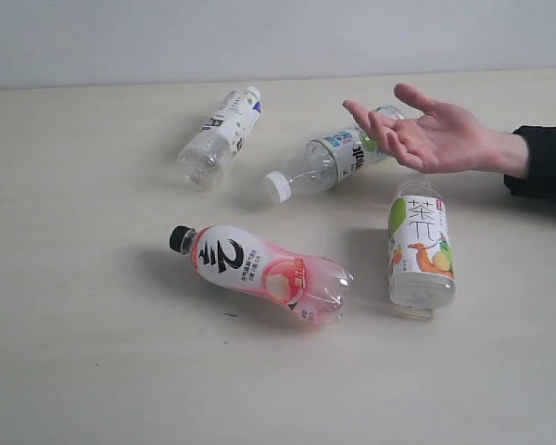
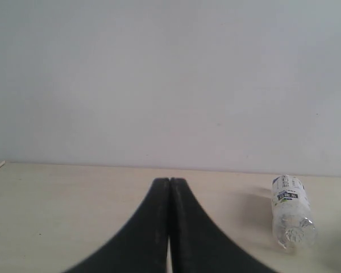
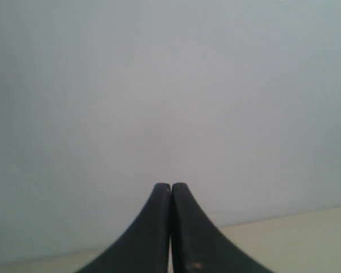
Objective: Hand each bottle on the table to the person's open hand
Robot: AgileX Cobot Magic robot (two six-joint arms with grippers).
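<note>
Several bottles lie on their sides on the table (image 1: 93,362) in the exterior view. The pink-labelled bottle (image 1: 264,272) with a black cap is nearest the front. A white-labelled bottle (image 1: 221,136) lies at the back left, another (image 1: 326,162) with a white cap at the middle, and an orange-print one (image 1: 419,243) at the right. The person's open hand (image 1: 426,130) hovers palm up above the middle and right bottles. Neither gripper shows in that view. My left gripper (image 2: 170,181) is shut and empty, with one bottle (image 2: 291,211) off to its side. My right gripper (image 3: 170,186) is shut and empty.
A pale wall (image 1: 259,37) rises behind the table's far edge. The arm in a black sleeve (image 1: 545,162) enters from the right side. The right wrist view holds mostly wall with a strip of tabletop (image 3: 307,239).
</note>
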